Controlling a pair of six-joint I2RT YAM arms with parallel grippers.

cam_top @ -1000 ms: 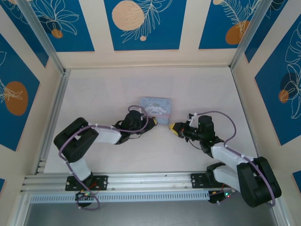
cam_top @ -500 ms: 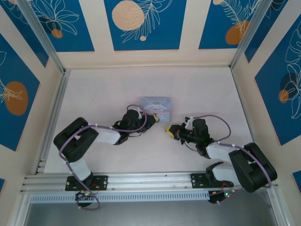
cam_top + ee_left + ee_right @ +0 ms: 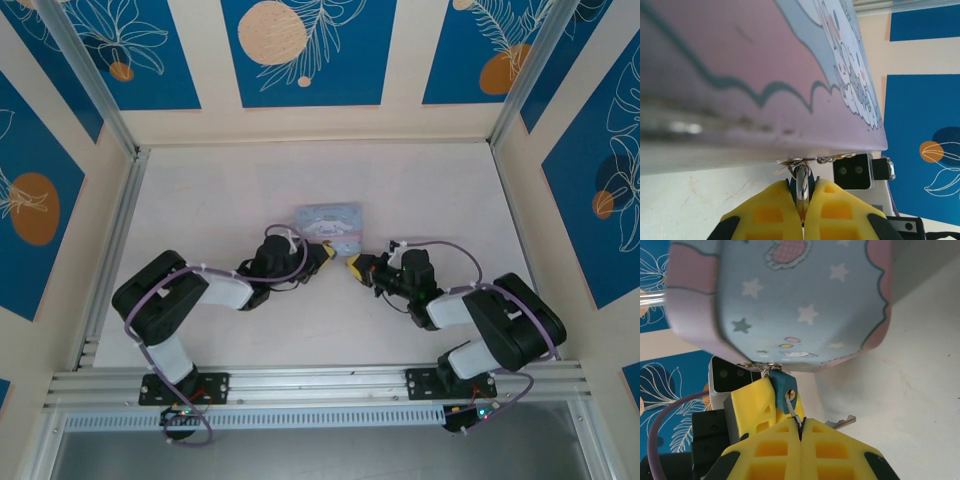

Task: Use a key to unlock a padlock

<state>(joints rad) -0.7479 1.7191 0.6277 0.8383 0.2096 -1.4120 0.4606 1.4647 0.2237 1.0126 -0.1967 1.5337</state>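
The small teal padlock (image 3: 781, 385) hangs from a ring at the edge of the pale blue cartoon tin (image 3: 790, 290). My left gripper (image 3: 802, 194) is shut on a thin silver loop by the padlock (image 3: 802, 181), its yellow fingers (image 3: 752, 402) clamping it from both sides. My right gripper (image 3: 801, 432) is shut on the thin key (image 3: 794, 412), whose tip sits in the keyhole on the padlock's bottom face. In the top view the left gripper (image 3: 322, 255) and the right gripper (image 3: 355, 268) meet tip to tip just in front of the tin (image 3: 330, 220).
A second small key (image 3: 840, 422) sticks out to the right of my right fingers, just above the white table (image 3: 430, 190). The tin stands on the table just behind both grippers. Patterned blue walls and aluminium rails enclose the table.
My right arm has folded in and carried the key leftward to the padlock. The left gripper has stayed on the silver loop.
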